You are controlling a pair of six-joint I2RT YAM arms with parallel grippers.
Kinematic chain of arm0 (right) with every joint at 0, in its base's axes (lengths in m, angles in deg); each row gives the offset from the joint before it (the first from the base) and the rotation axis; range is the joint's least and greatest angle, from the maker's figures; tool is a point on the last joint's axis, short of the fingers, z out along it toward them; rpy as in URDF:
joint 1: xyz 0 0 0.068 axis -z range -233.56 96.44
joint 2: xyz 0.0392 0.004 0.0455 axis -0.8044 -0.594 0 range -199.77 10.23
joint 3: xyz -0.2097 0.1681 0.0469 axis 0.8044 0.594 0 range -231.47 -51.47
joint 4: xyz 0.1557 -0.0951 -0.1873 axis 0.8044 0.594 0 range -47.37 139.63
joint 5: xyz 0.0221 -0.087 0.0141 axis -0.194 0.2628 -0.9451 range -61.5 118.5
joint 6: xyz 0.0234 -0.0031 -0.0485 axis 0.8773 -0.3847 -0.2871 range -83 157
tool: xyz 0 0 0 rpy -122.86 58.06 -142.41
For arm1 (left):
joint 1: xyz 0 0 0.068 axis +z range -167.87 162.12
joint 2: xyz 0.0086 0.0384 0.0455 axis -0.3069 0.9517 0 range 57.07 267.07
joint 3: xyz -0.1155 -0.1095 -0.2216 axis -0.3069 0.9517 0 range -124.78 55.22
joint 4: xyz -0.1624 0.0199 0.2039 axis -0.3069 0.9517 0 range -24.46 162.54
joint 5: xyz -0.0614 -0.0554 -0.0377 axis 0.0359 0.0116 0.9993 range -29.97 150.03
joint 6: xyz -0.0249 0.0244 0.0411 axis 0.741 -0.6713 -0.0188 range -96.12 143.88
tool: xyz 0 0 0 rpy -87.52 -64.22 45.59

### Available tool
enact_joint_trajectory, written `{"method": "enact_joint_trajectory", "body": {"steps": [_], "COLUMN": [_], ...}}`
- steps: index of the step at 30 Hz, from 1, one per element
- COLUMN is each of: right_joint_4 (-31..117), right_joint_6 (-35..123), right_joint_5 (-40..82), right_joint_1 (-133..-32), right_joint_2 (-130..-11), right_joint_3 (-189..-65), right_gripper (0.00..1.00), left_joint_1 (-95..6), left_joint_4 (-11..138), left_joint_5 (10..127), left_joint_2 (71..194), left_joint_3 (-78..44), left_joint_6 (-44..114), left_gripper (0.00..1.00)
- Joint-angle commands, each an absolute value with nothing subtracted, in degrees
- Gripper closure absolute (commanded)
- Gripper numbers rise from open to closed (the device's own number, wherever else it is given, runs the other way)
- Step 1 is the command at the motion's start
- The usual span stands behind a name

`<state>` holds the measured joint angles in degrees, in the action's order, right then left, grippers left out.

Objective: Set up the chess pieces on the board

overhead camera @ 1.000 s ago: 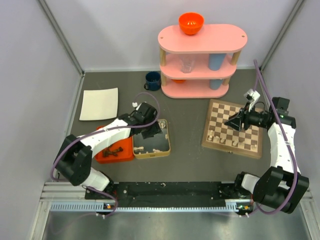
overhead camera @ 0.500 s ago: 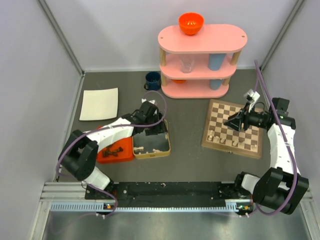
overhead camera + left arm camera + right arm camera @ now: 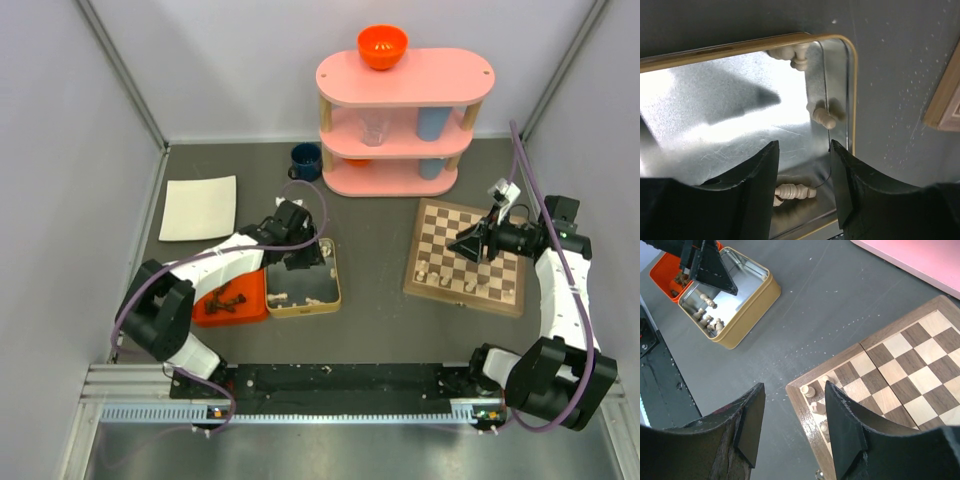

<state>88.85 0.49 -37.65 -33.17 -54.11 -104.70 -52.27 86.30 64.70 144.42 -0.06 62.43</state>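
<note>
Left pincer (image 3: 803, 150) apart over tin (image 3: 854, 90) w/ cream pieces (image 3: 822, 116); right pincer (image 3: 793, 390) apart nr board (image 3: 900, 365).

No text, label, brand mark, number or sign could be read in any of the three views.

The board (image 3: 900, 372) runs off the right wrist view's edge; the left wrist view crops the tin (image 3: 730, 130).
</note>
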Motion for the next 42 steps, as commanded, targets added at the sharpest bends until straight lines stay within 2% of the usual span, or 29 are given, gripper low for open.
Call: {"method": "enact_joint_trajectory", "body": {"steps": [1,8,27,42], "right_joint_4": [87.9,87.9,87.9,88.0], "right_joint_6": [-1.1,-1.1,-1.1,-1.0], "right_joint_5": [-40.1,-39.9,-39.9,-39.9], "right_joint_1": [-32.7,-32.7,-32.7,-32.7], "right_joint_2": [-53.1,-53.1,-53.6,-53.0], "right_joint_3": [-104.6,-104.6,-104.6,-104.7], "right_gripper": [0.49,0.49,0.48,0.48], "left_joint_1": [-52.3,-54.2,-55.7,-55.7], "left_joint_4": [86.5,85.2,82.1,75.9], "left_joint_5": [60.6,52.7,57.2,60.9], "left_joint_2": [147.5,151.9,156.1,151.6], "left_joint_3": [-2.5,-5.5,-5.7,-0.6], "left_joint_6": [74.8,78.1,76.4,69.2], "left_gripper": [0.50,0.51,0.52,0.51]}}
